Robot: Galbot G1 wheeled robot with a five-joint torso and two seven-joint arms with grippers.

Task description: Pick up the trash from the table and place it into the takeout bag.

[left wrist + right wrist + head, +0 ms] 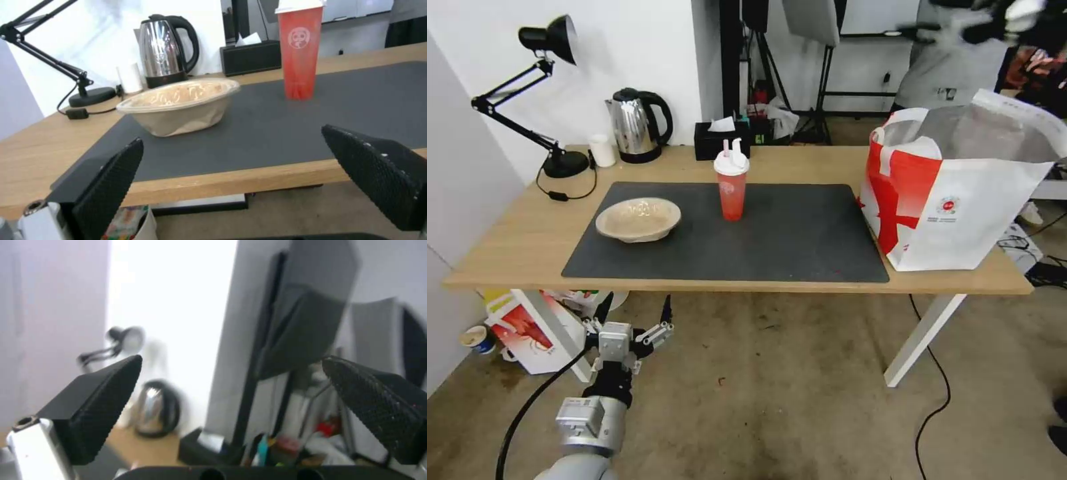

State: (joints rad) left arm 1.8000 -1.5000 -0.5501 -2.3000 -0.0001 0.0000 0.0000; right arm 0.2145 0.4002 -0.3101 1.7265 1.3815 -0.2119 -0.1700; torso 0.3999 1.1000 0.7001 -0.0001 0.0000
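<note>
Left hand (pixel 635 303): spread, empty, below the desk (pixel 520 227) edge. Pulp bowl (pixel 638 219) just ahead of it on the grey mat (pixel 800 233); red drink cup (pixel 732 187) beyond; takeout bag (pixel 960 193) far right. Right hand (pixel 231 386): spread, raised. Step judged: approach to bowl; next, lift and reach forward.

light: bright, even, soft shadows | glare: blown-out white wall (pixel 173 306) in right wrist view | blur: right wrist view smeared | head view: edges bend
</note>
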